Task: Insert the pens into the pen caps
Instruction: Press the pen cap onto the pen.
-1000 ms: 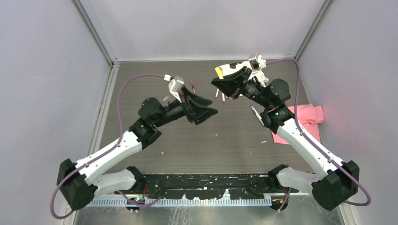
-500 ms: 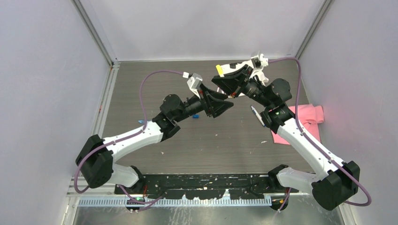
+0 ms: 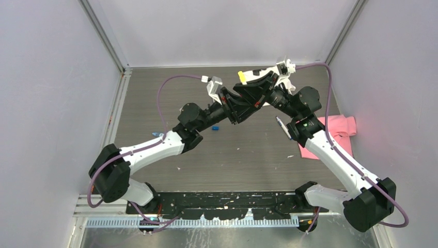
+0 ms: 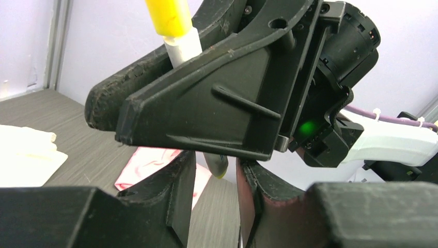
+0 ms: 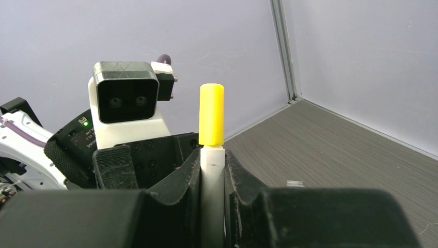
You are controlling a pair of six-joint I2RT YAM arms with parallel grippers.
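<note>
My right gripper [image 3: 252,87] is shut on a white pen [image 5: 212,178] and holds it high above the table. A yellow cap [image 5: 212,113] sits on the pen's upper end and also shows in the top view [image 3: 240,78]. My left gripper [image 3: 243,107] is directly under the right one. In the left wrist view the pen's barrel [image 4: 183,47] passes behind the right gripper's finger. Its grey-yellow lower end [image 4: 217,164] hangs between my left fingers [image 4: 178,196]. The left gripper [image 4: 214,178] is open, with its jaws apart on either side of that end.
A blue cap [image 3: 215,127] and a light blue cap [image 3: 155,134] lie on the table left of centre. A pink cloth [image 3: 338,129] lies at the right, with a pen [image 3: 281,126] beside it. A white cloth [image 4: 26,160] lies on the table.
My left arm has swung right and up, bringing its open jaws under the right gripper and around the pen's lower end. The right arm has barely moved.
</note>
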